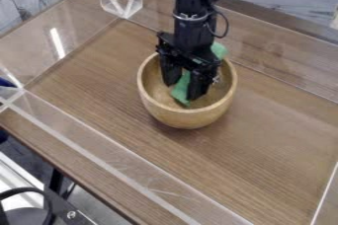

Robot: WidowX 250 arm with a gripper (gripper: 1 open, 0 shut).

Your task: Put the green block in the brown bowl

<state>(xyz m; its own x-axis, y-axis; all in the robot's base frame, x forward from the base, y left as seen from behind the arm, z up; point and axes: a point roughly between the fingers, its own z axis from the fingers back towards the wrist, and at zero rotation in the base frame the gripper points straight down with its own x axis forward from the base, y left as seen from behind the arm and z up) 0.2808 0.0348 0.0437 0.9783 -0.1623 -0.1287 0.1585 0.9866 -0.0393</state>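
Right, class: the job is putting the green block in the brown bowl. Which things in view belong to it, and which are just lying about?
Part of the job:
- green block, inside the bowl
- brown bowl
- robot's fingers, over the bowl

Just lying about:
- black cable, lower left corner
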